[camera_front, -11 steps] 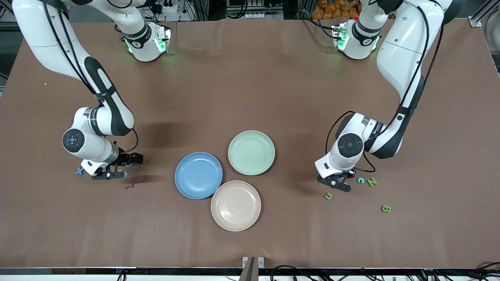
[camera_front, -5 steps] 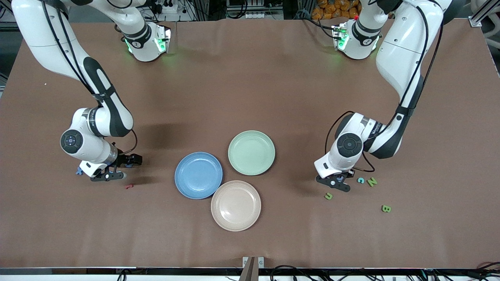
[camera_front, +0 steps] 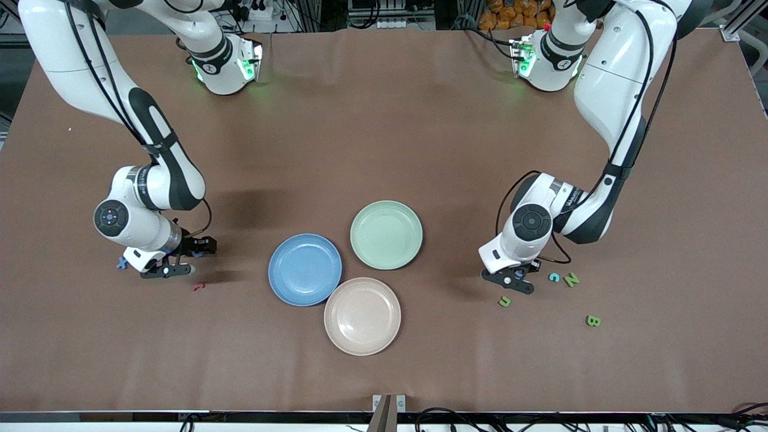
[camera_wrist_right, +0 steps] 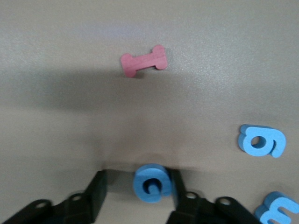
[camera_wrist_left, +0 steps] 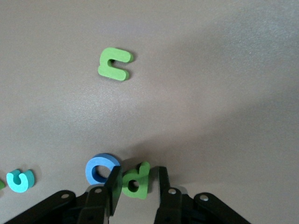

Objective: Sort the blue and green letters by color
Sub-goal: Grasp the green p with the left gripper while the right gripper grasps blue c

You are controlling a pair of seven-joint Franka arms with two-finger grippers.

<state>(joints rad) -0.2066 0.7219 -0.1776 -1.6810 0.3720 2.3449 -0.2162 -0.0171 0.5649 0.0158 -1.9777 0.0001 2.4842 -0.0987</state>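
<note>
We see the left gripper (camera_wrist_left: 137, 179) down at the table, its fingers narrowed around a green letter (camera_wrist_left: 135, 178); a blue letter (camera_wrist_left: 99, 168) touches one finger's outer side, another green letter (camera_wrist_left: 115, 64) at twelve o'clock. The right gripper (camera_wrist_right: 137, 189), mostly open, straddles a blue C (camera_wrist_right: 151, 182); a red letter (camera_wrist_right: 143, 60) at twelve.

In the front view the right gripper (camera_front: 166, 268) and its wrist cover the blue letters under them; most of the X (camera_front: 122, 262) shows. The left gripper (camera_front: 512, 279) hides the letter between its fingers there. In the right wrist view one blue letter (camera_wrist_right: 279, 211) is cut off by the frame corner, and one finger (camera_wrist_right: 96, 192) is blurred. In the left wrist view a finger (camera_wrist_left: 112, 186) covers part of the blue ring letter (camera_wrist_left: 100, 167), and a green piece (camera_wrist_left: 1, 185) is cut by the edge.
</note>
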